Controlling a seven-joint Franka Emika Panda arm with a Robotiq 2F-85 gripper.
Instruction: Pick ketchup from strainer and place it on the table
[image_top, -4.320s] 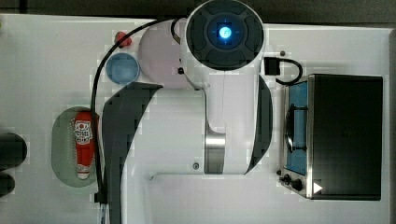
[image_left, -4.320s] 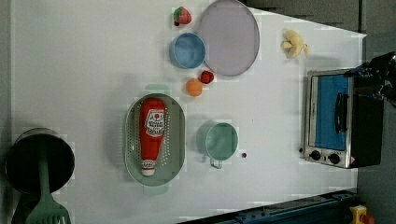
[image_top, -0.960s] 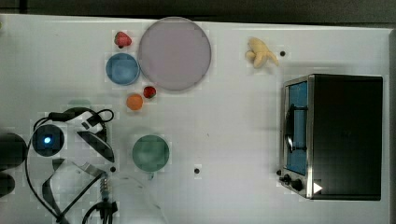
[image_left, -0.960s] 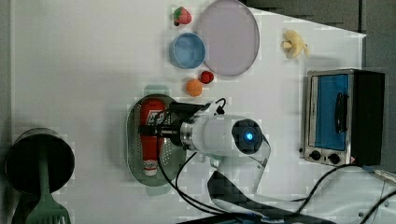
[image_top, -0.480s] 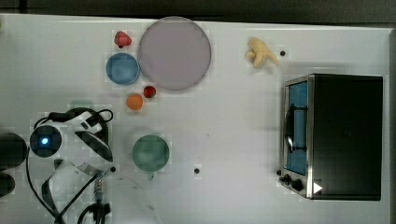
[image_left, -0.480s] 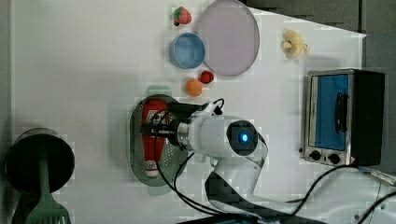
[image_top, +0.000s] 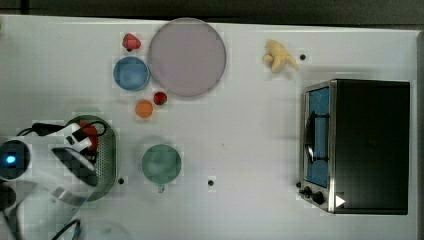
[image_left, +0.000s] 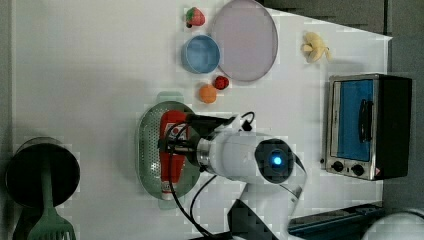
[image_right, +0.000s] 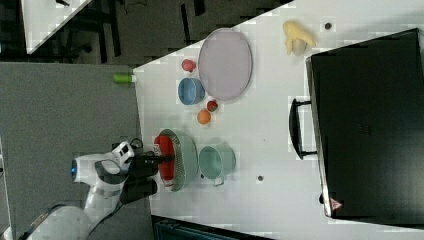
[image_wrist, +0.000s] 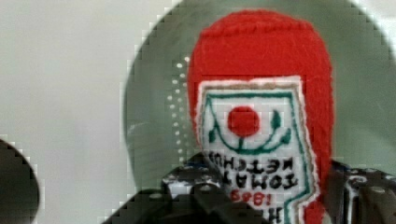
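Observation:
The ketchup (image_left: 172, 125), a red bottle with a white-and-red label, is held lengthwise in the pale green strainer (image_left: 147, 150) on the white table (image_top: 240, 125). My gripper (image_left: 172, 145) reaches down into the strainer over the bottle's middle. In the wrist view the ketchup (image_wrist: 261, 70) runs between my two fingers (image_wrist: 187, 186), which press on its sides, so the gripper (image_wrist: 266, 186) is shut on it. In the top view my arm covers most of the strainer (image_top: 107, 155), and a red end of the ketchup (image_top: 90, 131) shows. The bottle is lifted off the basket's bottom.
A green cup (image_top: 161, 162) stands just to the right of the strainer in the top view. An orange ball (image_top: 144, 108), a small red fruit (image_top: 160, 98), a blue bowl (image_top: 131, 73), a purple plate (image_top: 186, 56), a banana (image_top: 278, 55) and a toaster oven (image_top: 360, 145) lie beyond. A black pot (image_left: 40, 175) holds a spatula.
My arm came from the table's middle to the strainer. Over the last second the fingers narrowed onto the ketchup's sides; the bottle has begun to move up.

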